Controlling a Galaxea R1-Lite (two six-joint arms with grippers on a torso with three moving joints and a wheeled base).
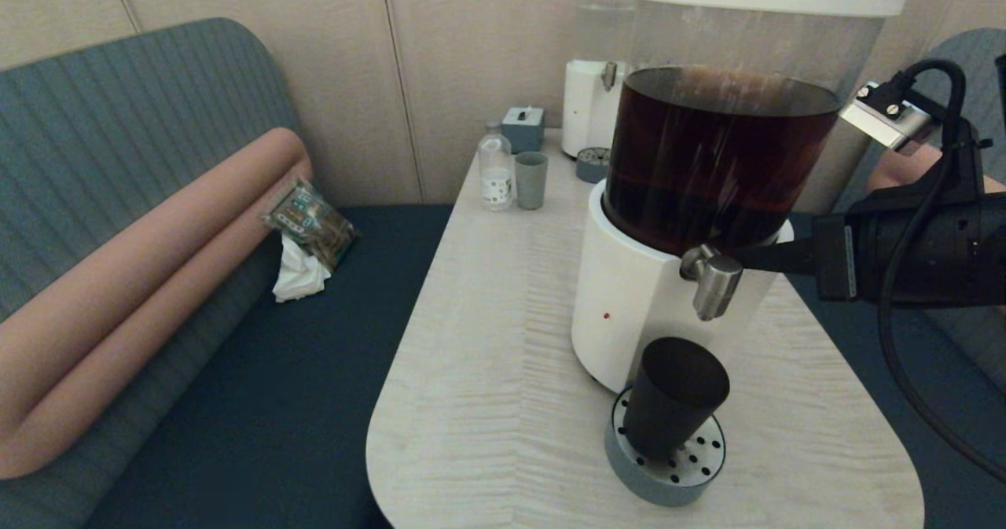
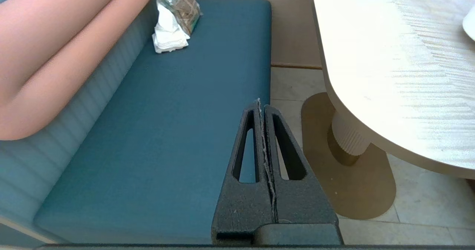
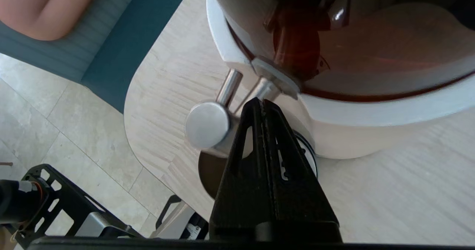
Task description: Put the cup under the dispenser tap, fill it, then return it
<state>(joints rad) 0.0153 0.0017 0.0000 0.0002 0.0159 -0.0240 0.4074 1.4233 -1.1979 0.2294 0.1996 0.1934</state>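
The matte black cup (image 1: 674,403) stands upright on the round perforated drip tray (image 1: 699,466), right below the brushed-steel dispenser tap (image 1: 711,277) of the white-based dispenser (image 1: 629,309) with its dark brown tank. My right gripper (image 1: 743,258) reaches in from the right, shut, with its tips against the tap's back by the tank. In the right wrist view the gripper (image 3: 262,102) touches the tap's stem beside the spout (image 3: 207,125), and the cup (image 3: 209,174) shows beneath. No stream is visible. My left gripper (image 2: 261,105) hangs shut over the blue bench, left of the table.
At the table's far end stand a pale grey-blue tumbler (image 1: 531,180), a small bottle (image 1: 495,169), a tissue box (image 1: 523,126) and a clear-tank dispenser (image 1: 601,81). A snack packet (image 1: 310,218) lies on the bench. The table's rounded front edge (image 1: 377,442) is close to the tray.
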